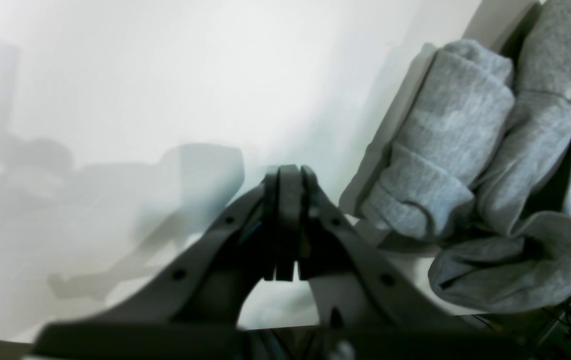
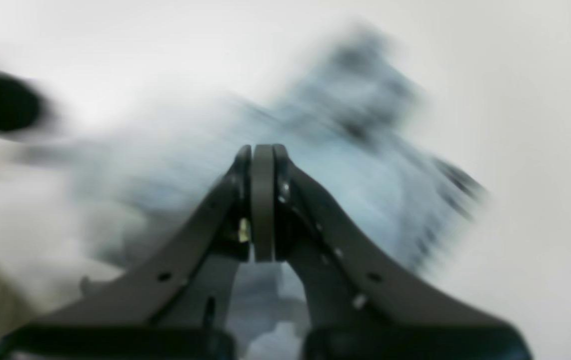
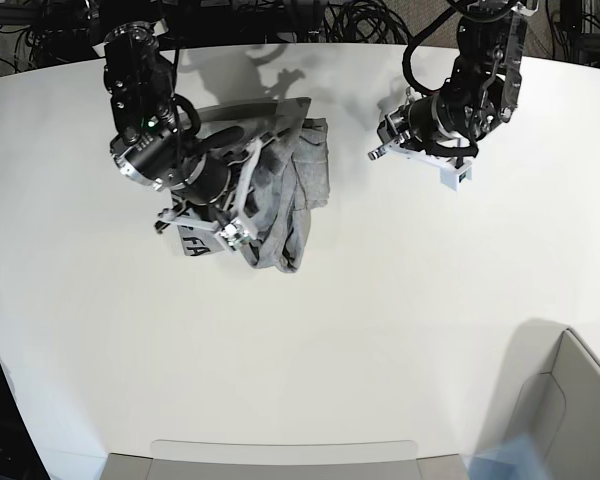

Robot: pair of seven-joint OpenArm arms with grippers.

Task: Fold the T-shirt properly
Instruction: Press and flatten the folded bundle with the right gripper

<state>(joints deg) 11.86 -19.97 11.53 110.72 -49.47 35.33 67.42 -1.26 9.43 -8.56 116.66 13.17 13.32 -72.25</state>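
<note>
At the left of the base view, the black right gripper hangs over the bunched cloth with its fingers closed, no fabric visibly pinched between them; it is probably placed there to work on the creases. Beneath and beside it, the heather-grey cotton T-shirt lies rumpled on the smooth white table, a bit of black lettering showing at its near-left edge. Its loose folds suggest that it needs spreading before any neat fold. To the right of the shirt, well apart from it, the black left gripper is closed on nothing above bare tabletop, perhaps to leave the other arm room.
</note>
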